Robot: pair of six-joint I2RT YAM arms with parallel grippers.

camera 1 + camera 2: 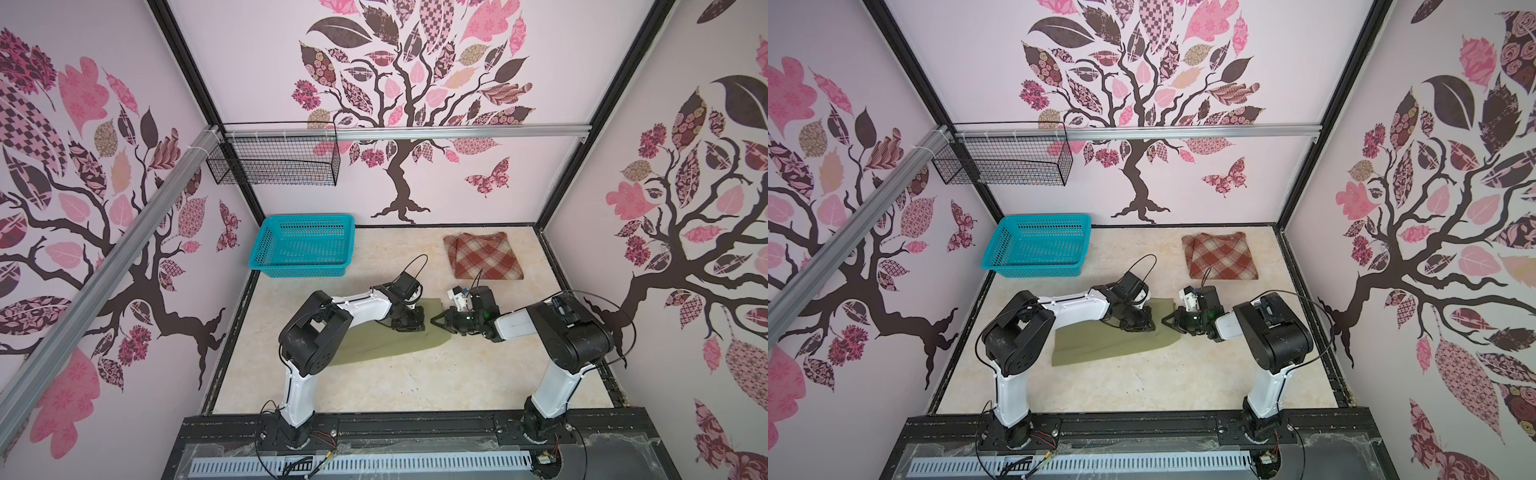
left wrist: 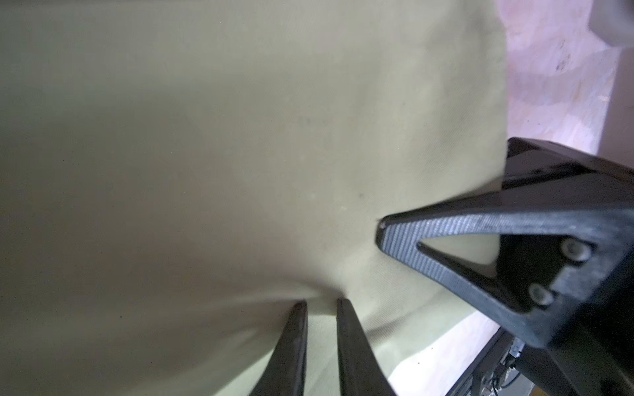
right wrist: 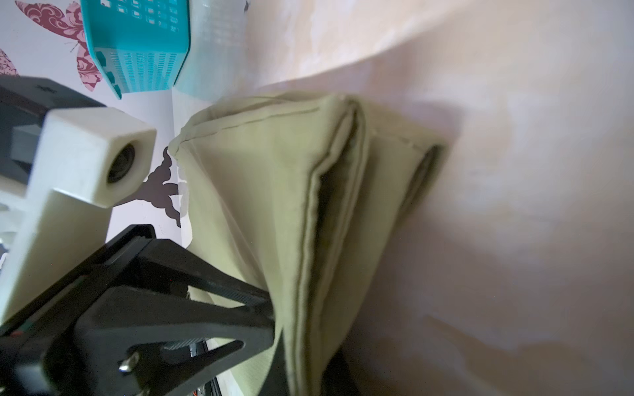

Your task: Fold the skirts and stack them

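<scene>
Marbled tabletop (image 1: 415, 395) runs out from my rail toward the tree-papered walls, and nearest me lies the olive skirt (image 1: 374, 345), flattened into a long band across the middle, one end under the left arm and the other reaching right. Both claws are on that right end, tips almost meeting. Left claw (image 2: 320, 303) is pressed nearly together with a pucker of green cloth caught between its tips, so I read it as pinching the fabric. Right claw (image 3: 271, 317) is clamped shut on the doubled edge, where the right wrist view shows hemmed layers stacked. My call: this is a regrip, the right claw taking this end so the left can let go and grip farther left. To do it cleanly I want the right claw to keep hold of the end while the left opens and moves off left. The risk I see is one claw holding fewer layers than the other, which would let a later fold skew. Farther back on the right, well apart, the plaid skirt (image 1: 484, 255) sits folded, likely the base of my stack. A turquoise basket (image 1: 303, 245) stands far left, and a wire basket (image 1: 274, 162) hangs on the back rail.
</scene>
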